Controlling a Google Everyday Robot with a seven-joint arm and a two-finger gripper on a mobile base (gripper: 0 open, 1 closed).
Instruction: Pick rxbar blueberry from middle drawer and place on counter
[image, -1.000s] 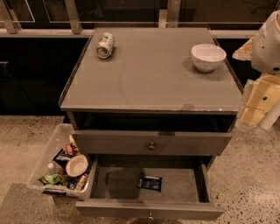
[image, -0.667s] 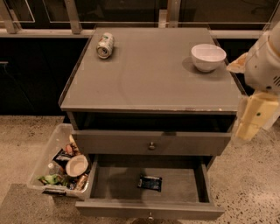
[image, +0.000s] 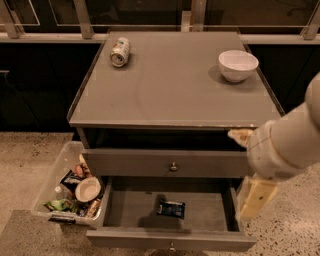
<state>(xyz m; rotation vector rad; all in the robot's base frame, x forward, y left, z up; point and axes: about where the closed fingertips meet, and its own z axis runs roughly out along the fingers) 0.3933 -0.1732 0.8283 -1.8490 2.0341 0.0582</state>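
The rxbar blueberry (image: 171, 208), a small dark bar with pale print, lies flat near the middle of the open middle drawer (image: 131, 212). The drawer is pulled out at the bottom of the cabinet. The grey counter (image: 175, 90) is the cabinet's top. My gripper (image: 255, 199) hangs at the end of the pale arm (image: 286, 142) on the right. It is just over the drawer's right wall, to the right of the bar and above it, and holds nothing that I can see.
A green-white can (image: 120, 51) lies on its side at the counter's back left. A white bowl (image: 238, 65) stands at its back right. A clear bin of snacks (image: 67, 187) sits on the floor left of the drawer. The knobbed front above (image: 172, 163) is shut.
My arm has come down and to the left, from beside the counter's right edge to the right side of the open drawer. The bar has not moved.
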